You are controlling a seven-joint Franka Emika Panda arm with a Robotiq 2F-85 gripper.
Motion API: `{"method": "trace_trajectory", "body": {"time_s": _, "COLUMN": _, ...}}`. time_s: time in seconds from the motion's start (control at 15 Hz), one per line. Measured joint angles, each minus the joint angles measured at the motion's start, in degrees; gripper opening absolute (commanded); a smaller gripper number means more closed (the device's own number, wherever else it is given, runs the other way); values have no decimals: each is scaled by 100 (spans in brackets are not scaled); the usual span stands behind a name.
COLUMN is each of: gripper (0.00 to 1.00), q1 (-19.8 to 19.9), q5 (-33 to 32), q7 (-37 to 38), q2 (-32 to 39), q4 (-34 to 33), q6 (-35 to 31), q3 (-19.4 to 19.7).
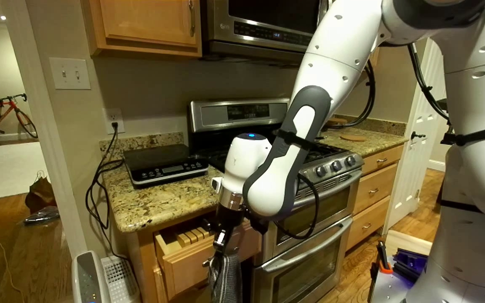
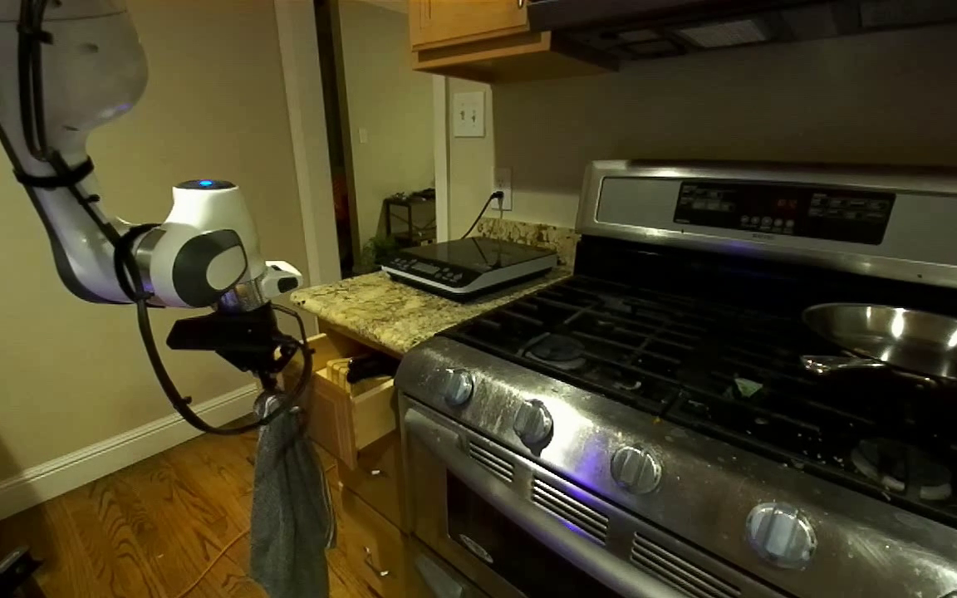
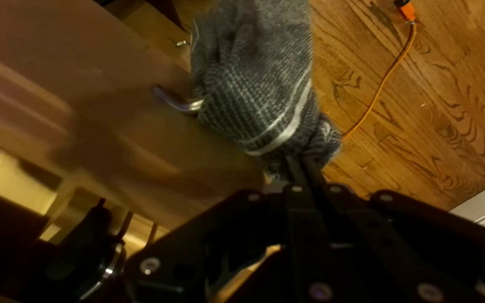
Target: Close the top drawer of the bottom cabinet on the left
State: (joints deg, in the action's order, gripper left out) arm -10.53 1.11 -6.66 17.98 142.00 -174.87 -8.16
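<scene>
Though ajar, drawer (image 1: 190, 266) partly behind a grey towel (image 2: 287, 490), pincer (image 3: 302, 163) closed against it, hold unclear, stove (image 2: 678, 390) just beside.

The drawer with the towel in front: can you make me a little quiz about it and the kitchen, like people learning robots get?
1. True or false: the top drawer behind the towel is pulled open.
2. Pick one. What color is the towel? a) red b) gray c) yellow
3. Fill in: in an exterior view, a shiny metal ____ sits on the stove.

Key: 1: true. 2: b. 3: pan.
</scene>
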Motion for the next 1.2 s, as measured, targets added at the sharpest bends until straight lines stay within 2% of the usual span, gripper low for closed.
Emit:
{"method": "trace_trajectory", "body": {"time_s": 0.47, "gripper": 5, "q1": -283, "q5": -465, "q7": 232, "q2": 678, "q4": -766, "q6": -227, "q3": 670}}
{"method": "trace_trajectory", "body": {"time_s": 0.8, "gripper": 4, "q1": -322, "q5": -587, "q7": 233, "q2": 1061, "q4": -1385, "q6": -220, "q3": 893}}
{"method": "trace_trajectory", "body": {"time_s": 1.0, "gripper": 3, "q1": -399, "q5": -670, "q7": 233, "q2": 1115, "q4": -1469, "q6": -213, "q3": 968}}
{"method": "trace_trajectory", "body": {"time_s": 1.07, "gripper": 5, "q1": -460, "q5": -686, "q7": 234, "q2": 1095, "q4": -1428, "q6": -213, "q3": 1002}}
{"method": "trace_trajectory", "body": {"time_s": 1.13, "gripper": 29, "q1": -516, "q5": -703, "q7": 234, "q2": 1052, "q4": -1356, "q6": -213, "q3": 1014}}
{"method": "trace_trajectory", "body": {"time_s": 1.2, "gripper": 30, "q1": -551, "q5": -718, "q7": 234, "q2": 973, "q4": -1235, "q6": -212, "q3": 969}}
